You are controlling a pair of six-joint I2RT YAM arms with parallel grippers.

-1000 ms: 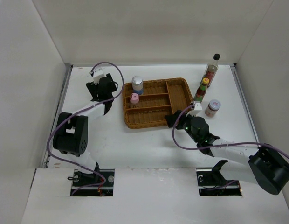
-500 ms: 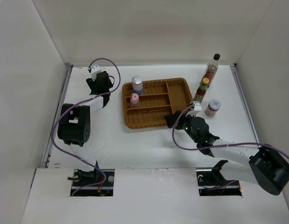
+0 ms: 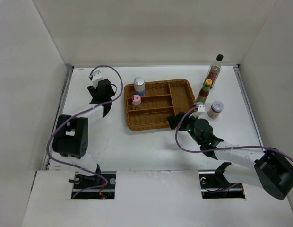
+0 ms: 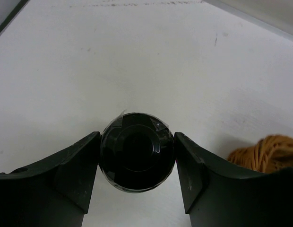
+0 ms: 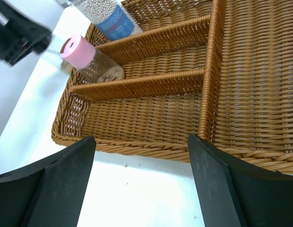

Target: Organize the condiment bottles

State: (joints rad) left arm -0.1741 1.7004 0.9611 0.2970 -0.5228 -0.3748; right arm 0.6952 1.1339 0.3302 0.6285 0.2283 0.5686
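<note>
Two bottles, blue-banded (image 3: 139,86) and pink-capped (image 3: 136,100), stand in the tray's (image 3: 158,126) far-left cells, with three others (image 3: 204,91) right of it; the left claw (image 4: 137,137) clasps the black-capped bottle (image 4: 136,158) left of the tray, likely to carry it in; the right claw (image 5: 141,138) gapes empty above the near rim.

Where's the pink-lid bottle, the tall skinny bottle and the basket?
pink-capped bottle (image 5: 76,48): right wrist view, on its pink cap.
tall clear bottle (image 3: 213,72): top view, on its glass body.
wicker tray (image 5: 151,150): right wrist view, on its near rim.

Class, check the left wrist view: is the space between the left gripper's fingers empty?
No, a black-capped round bottle fills the gap, touching both fingers.
</note>
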